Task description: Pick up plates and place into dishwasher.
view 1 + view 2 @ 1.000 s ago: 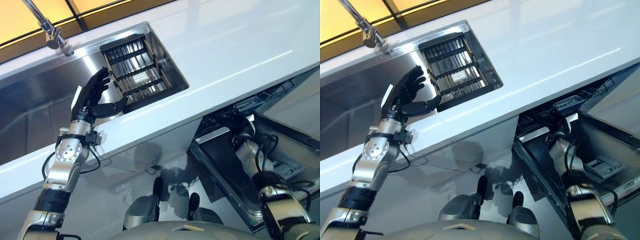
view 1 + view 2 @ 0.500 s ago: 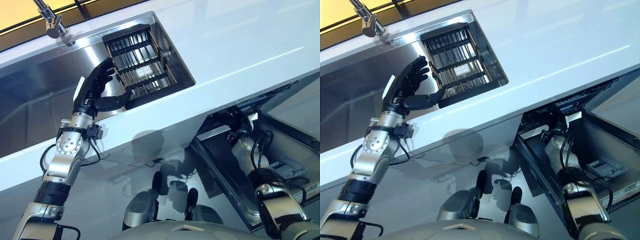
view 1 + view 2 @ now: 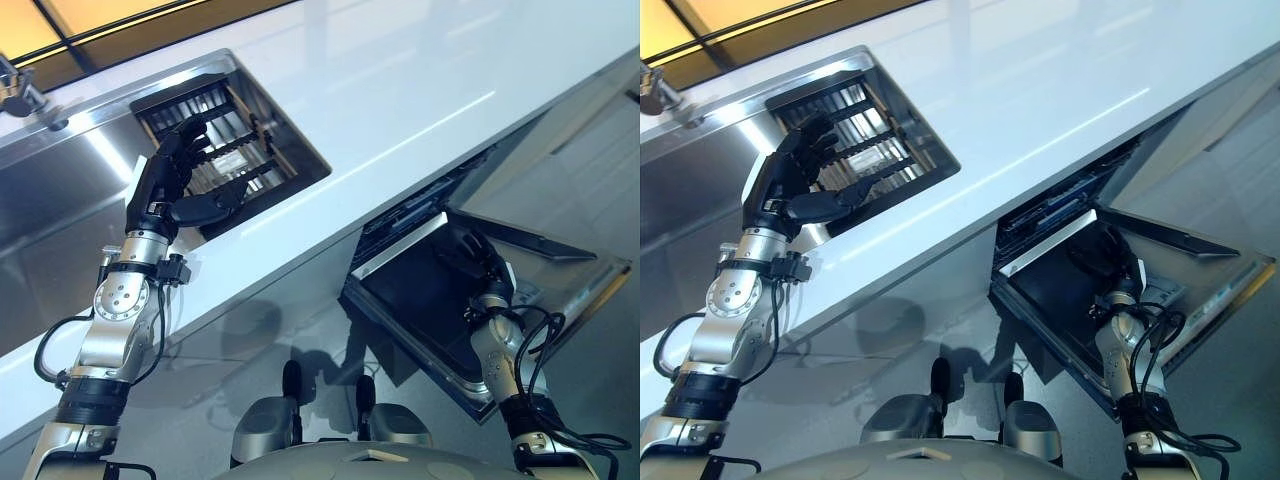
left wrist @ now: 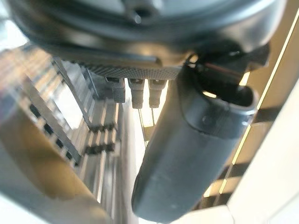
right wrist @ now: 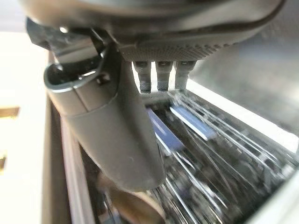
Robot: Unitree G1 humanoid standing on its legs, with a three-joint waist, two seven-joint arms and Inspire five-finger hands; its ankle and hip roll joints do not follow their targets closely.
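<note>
A: Where is the left hand [image 3: 168,187]?

B: It is raised over the sink [image 3: 60,190], at the edge of the dark drying rack [image 3: 865,135] that sits in the sink's end. Its fingers [image 3: 812,140] are straight and spread, reaching up across the rack's slats, and the thumb [image 3: 215,200] sticks out sideways along the rack's near edge. The fingers hold nothing.

A: Does its wrist view agree?

B: Yes. The thumb [image 4: 191,154] stands out large and the slats [image 4: 88,126] of the rack lie just past the fingertips, with no plate between them.

A: And the right hand [image 3: 468,262]?

B: It is low, over the open dishwasher door [image 3: 440,300] below the white counter [image 3: 400,90]. Its own wrist view shows the thumb [image 5: 112,126] extended and short fingertips [image 5: 161,77] straight beside it, with the wire dishwasher rack [image 5: 210,158] just beyond them. Nothing is held.

A: Where are the plates?

B: I cannot make out a plate, neither in the rack past the left fingers nor in the wire rack beyond the right fingers.
</note>
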